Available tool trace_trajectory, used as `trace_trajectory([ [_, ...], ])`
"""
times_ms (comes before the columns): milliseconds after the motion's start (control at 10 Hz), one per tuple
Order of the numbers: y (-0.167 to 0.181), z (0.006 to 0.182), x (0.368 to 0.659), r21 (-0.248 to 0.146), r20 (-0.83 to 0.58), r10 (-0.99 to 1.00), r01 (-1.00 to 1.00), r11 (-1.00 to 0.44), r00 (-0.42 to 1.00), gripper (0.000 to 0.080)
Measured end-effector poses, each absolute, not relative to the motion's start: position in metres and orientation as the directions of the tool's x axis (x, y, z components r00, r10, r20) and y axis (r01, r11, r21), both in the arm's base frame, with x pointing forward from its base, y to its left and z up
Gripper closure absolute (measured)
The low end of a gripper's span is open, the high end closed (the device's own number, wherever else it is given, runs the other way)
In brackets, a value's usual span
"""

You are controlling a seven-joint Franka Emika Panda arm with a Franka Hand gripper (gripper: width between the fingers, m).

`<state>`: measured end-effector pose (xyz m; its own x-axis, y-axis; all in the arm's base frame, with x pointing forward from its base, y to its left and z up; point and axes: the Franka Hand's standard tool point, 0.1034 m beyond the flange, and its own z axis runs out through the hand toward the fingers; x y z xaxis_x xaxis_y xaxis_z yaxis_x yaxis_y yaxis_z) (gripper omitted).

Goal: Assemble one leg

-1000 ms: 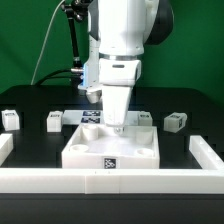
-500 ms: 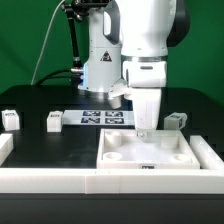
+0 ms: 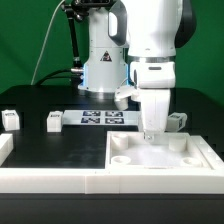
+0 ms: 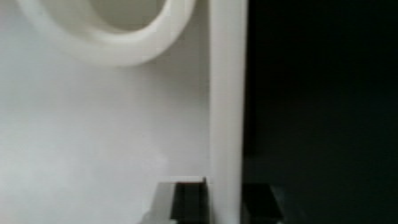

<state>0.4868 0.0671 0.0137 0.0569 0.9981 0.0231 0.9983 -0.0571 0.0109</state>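
Observation:
My gripper [image 3: 154, 131] stands over the far edge of the large white square plate [image 3: 150, 160], which lies at the exterior view's right, in the corner of the white rail. In the wrist view the two dark fingers [image 4: 187, 203] straddle the plate's raised edge [image 4: 226, 110], shut on it, with my gripper [image 4: 224, 205] centred on that edge. Four round corner holes show in the plate. Four small white tagged legs lie on the black table: one at the far left [image 3: 10, 119], one beside it [image 3: 55, 121], one behind the gripper, one at the right [image 3: 178, 120].
The marker board [image 3: 100, 118] lies flat behind the plate, in front of the arm's base. A low white rail [image 3: 55, 181] borders the table's front and runs up both sides [image 3: 213, 150]. A dark stand with cables rises at the back left.
The gripper and the white square plate have moved together from the middle of the table to the exterior view's right, into the rail's corner. The legs have not moved.

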Motion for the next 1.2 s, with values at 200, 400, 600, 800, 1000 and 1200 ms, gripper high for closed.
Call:
trace_trajectory([
  [200, 0.067, 0.014, 0.487, 0.011, 0.023, 0.998, 0.998, -0.058, 0.058, 0.0512],
  [400, 0.066, 0.014, 0.487, 0.011, 0.023, 0.998, 0.998, -0.059, 0.059, 0.0204],
  [600, 0.066, 0.014, 0.487, 0.011, 0.023, 0.998, 0.998, -0.06, 0.059, 0.0161],
  [800, 0.065, 0.014, 0.487, 0.011, 0.023, 0.998, 0.998, -0.06, 0.06, 0.0153],
  [1000, 0.069, 0.026, 0.485, 0.022, 0.022, 0.993, 0.993, -0.113, 0.113, 0.0151],
  [1200, 0.072, 0.054, 0.477, 0.048, 0.018, 0.987, 0.986, -0.16, 0.16, 0.0151],
])
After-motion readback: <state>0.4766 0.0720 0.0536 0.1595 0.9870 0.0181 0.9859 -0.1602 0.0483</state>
